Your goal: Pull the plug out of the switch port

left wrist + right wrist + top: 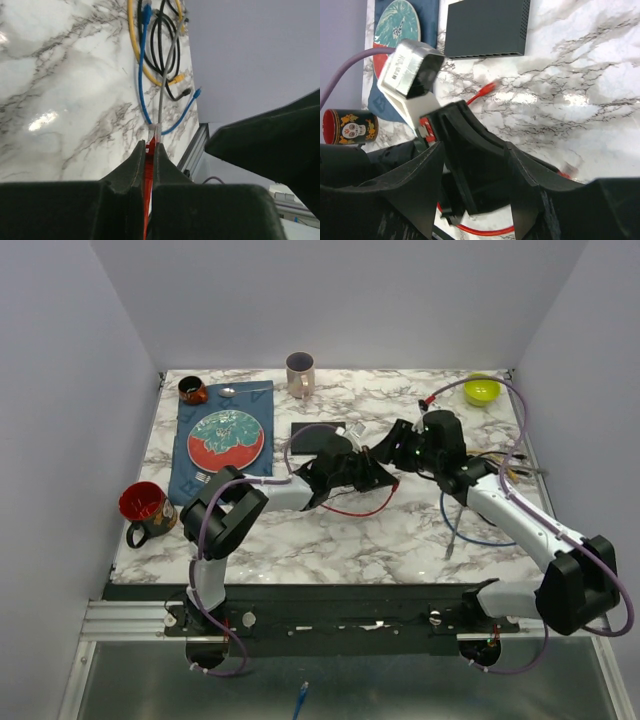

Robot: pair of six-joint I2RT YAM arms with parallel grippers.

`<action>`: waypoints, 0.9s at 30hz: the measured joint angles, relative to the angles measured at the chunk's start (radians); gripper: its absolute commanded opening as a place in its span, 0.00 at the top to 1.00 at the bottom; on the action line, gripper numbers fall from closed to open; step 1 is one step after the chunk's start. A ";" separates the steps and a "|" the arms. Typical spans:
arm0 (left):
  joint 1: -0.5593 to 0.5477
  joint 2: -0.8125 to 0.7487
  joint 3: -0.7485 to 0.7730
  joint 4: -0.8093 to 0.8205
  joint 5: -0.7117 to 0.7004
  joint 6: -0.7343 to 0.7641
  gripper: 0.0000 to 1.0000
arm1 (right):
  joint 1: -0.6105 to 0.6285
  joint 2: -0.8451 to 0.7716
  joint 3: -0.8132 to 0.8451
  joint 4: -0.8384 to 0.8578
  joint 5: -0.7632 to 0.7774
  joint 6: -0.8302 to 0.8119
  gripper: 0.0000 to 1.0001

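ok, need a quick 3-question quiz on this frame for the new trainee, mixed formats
1. True or false: the loose red plug sits in a port of the switch.
2. The left gripper is shut on: A) a blue cable B) the red cable C) a spoon.
3. Fill in: the yellow-green bowl stands at the far ___ corner of the table.

Key
1. False: it lies on the table, apart from the switch.
2. B
3. right
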State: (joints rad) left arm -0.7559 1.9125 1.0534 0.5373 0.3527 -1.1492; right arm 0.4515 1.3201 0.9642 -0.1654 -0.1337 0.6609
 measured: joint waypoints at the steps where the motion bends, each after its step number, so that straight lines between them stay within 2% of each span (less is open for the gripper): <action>1: -0.015 0.008 0.020 -0.010 0.006 0.000 0.79 | 0.000 -0.019 -0.005 -0.005 0.004 -0.001 0.41; 3: -0.039 0.022 0.047 -0.021 0.024 0.005 0.52 | -0.001 -0.064 -0.019 -0.010 0.014 -0.006 0.41; 6: -0.051 0.029 0.065 -0.056 0.034 0.017 0.37 | -0.001 -0.126 -0.041 -0.018 0.026 -0.008 0.41; 8: -0.049 0.028 0.065 -0.085 0.026 0.026 0.33 | -0.001 -0.156 -0.052 -0.028 0.034 -0.010 0.41; 13: -0.019 0.000 0.059 -0.200 -0.003 0.045 0.30 | -0.001 -0.202 -0.080 -0.063 0.047 -0.013 0.41; 17: 0.043 -0.097 -0.008 -0.249 -0.034 0.046 0.29 | -0.001 -0.216 -0.100 -0.073 0.047 -0.027 0.41; 22: 0.122 -0.344 -0.138 -0.369 -0.164 0.078 0.29 | 0.015 -0.173 -0.126 -0.082 0.010 -0.060 0.42; 27: 0.126 -0.647 -0.214 -0.546 -0.321 0.136 0.28 | 0.118 -0.039 -0.149 -0.093 -0.030 -0.101 0.42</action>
State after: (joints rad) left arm -0.6304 1.2659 0.8394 -0.0082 0.0315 -1.0130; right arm 0.5697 1.2808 0.8154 -0.2588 -0.1638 0.5594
